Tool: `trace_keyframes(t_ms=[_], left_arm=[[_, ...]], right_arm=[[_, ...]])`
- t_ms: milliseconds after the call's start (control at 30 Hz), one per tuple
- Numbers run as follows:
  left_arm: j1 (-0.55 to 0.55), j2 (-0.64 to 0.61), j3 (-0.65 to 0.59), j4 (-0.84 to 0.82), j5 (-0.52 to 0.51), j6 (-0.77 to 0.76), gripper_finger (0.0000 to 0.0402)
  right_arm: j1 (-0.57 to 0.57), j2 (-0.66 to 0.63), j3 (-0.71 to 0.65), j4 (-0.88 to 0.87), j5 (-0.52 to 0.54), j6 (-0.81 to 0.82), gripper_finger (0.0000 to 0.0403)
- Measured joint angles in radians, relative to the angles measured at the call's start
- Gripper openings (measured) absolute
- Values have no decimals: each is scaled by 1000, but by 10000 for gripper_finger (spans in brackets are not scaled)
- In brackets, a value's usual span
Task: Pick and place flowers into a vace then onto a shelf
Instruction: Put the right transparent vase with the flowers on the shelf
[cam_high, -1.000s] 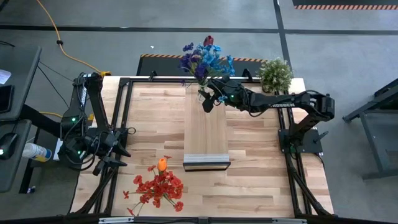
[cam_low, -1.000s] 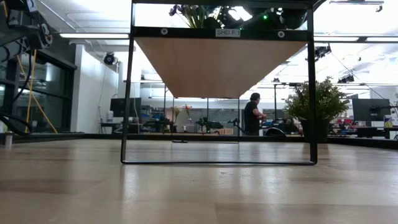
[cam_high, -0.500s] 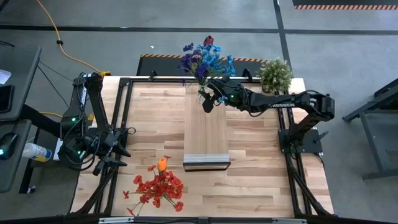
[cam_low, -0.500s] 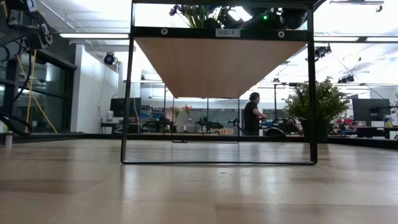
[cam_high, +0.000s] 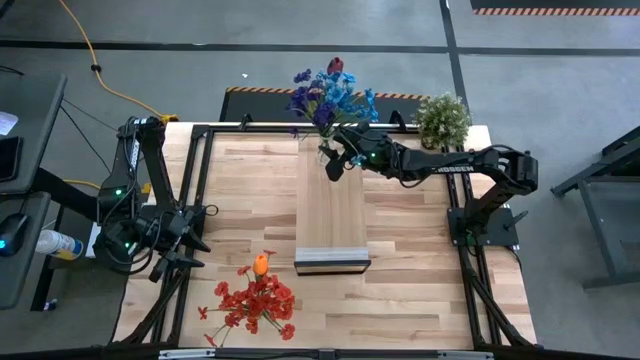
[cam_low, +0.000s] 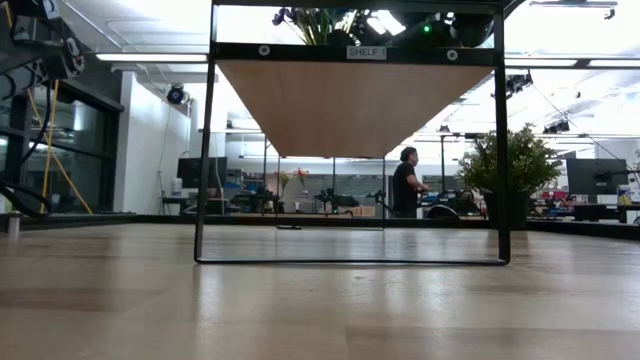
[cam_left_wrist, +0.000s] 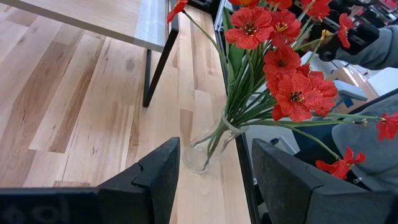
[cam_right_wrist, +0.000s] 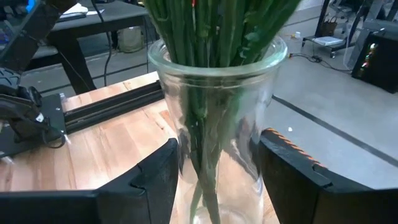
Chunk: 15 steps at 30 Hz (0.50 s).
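Now: right gripper (cam_high: 336, 160) at shelf's (cam_high: 332, 215) far end, fingers seemingly parted around glass vase (cam_right_wrist: 217, 118) of blue-purple flowers (cam_high: 325, 95). Left gripper (cam_high: 195, 237) parted, empty, near red flowers (cam_high: 255, 298) in another vase on table.

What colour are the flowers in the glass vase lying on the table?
Red flowers, one orange; clearest in the left wrist view.

Bright even overhead light; ceiling strips (cam_low: 150, 57) glare in the low view, wrist-view foregrounds blur.
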Motion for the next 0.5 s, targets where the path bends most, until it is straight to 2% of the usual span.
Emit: trace_keyframes(t_ms=[500], left_arm=[[0, 0, 0, 0, 0, 0, 232]], right_arm=[[0, 2, -1, -9, -40, 27, 229]])
